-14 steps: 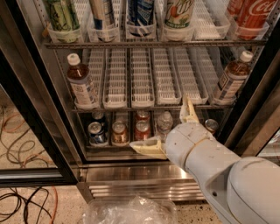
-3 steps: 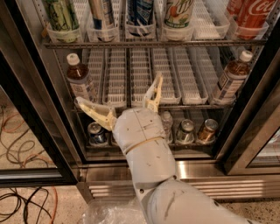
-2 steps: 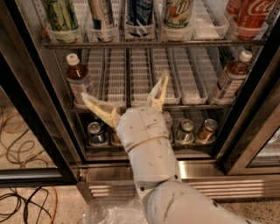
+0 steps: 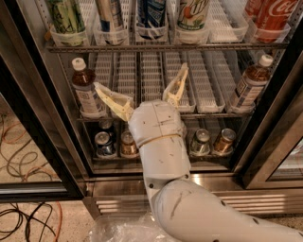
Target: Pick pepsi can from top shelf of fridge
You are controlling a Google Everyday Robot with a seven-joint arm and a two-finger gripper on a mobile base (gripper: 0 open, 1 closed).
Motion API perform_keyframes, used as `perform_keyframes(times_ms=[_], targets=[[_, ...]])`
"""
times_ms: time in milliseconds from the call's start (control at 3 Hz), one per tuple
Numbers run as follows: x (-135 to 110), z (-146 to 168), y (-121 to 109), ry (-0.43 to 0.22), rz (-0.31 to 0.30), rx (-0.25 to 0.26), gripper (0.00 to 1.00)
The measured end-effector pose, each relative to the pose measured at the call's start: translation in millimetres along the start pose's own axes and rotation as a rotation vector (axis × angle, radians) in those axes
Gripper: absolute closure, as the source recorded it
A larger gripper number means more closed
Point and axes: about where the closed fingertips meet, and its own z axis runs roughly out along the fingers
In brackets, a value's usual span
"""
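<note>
The pepsi can [image 4: 151,13], dark blue with white markings, stands in a white lane tray on the top shelf [image 4: 227,46] of the fridge [image 4: 33,123]; its lid is cut off by the picture's upper edge. My gripper [image 4: 140,76] is open, its two tan fingers spread wide in front of the middle shelf. It hangs below the pepsi can and apart from it, holding nothing. The white wrist and arm cover the middle of the lower shelves.
Beside the pepsi can stand a green can [image 4: 66,16], a slim silver-blue can [image 4: 111,14], a pale can [image 4: 191,12] and a red Coca-Cola can [image 4: 274,14]. Brown bottles [image 4: 85,92] [image 4: 251,85] flank the middle shelf. Several cans [image 4: 104,144] fill the bottom shelf. Cables [image 4: 23,217] lie on the floor.
My gripper has swung left from the lower right and risen from the bottom shelf to the middle shelf, fingers staying spread. The cans have not moved.
</note>
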Motion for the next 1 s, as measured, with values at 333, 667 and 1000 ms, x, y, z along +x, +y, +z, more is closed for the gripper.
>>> perform_keyframes(times_ms=[333,667,1000], targets=[[3.6,-2.0,4.3,0.012,0.011,0.001,0.00],[7.5,9.0,0.3,-0.007,-0.002,0.006,0.00],[5.8,25.5,-9.0,-0.060,-0.030,0.014,0.00]])
